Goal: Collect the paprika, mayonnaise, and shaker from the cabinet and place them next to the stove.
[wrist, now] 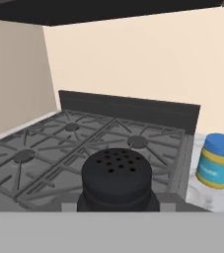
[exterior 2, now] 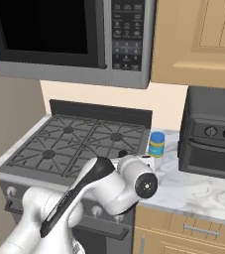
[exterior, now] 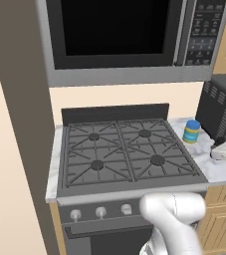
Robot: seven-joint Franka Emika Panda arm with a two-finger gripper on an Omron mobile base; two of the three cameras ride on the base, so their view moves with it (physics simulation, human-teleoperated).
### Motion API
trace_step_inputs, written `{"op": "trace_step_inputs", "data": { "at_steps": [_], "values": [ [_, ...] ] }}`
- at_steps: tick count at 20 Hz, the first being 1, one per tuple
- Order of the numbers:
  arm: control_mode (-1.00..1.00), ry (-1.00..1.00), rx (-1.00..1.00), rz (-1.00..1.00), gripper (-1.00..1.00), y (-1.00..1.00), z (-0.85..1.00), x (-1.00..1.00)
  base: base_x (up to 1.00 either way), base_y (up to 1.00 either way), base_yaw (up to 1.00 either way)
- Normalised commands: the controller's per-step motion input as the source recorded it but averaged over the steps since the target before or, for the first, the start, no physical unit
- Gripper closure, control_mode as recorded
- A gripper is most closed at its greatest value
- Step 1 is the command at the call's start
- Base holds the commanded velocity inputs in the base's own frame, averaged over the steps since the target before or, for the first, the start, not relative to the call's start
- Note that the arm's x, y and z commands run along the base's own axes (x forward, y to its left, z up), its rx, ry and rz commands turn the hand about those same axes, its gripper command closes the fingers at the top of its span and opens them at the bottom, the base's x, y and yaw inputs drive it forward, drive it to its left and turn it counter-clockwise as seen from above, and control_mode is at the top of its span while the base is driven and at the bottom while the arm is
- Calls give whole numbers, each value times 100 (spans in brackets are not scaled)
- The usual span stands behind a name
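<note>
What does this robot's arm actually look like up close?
The arm is built from smooth, glossy white rounded segments, like thick tubes joined by ball-shaped elbows. One link carries a long black stripe along its side, and a round black joint cap has a small white dot at its centre. No loose cables show.

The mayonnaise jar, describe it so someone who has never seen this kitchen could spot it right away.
Find the gas stove under the microwave. On the marble counter just right of it, before the black toaster oven, stands the mayonnaise jar. It is squat, with a blue lid and yellow band, the only colourful thing there.
</note>
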Motion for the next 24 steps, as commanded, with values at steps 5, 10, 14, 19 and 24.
{"op": "trace_step_inputs", "data": {
  "at_steps": [5, 10, 14, 19, 24],
  "values": [
    [-100, 1, 0, 16, 100, -47, -30, 43, 0, 0, 0],
    [-100, 0, 0, 15, 100, -36, -32, 24, 0, 0, 0],
    [-100, 10, 0, 11, 100, -14, -38, 23, 0, 0, 0],
    [-100, 4, 0, 9, 100, -7, -33, 27, 0, 0, 0],
    [-100, 0, 4, 7, 100, 0, -23, 27, 0, 0, 0]
  ]
}}
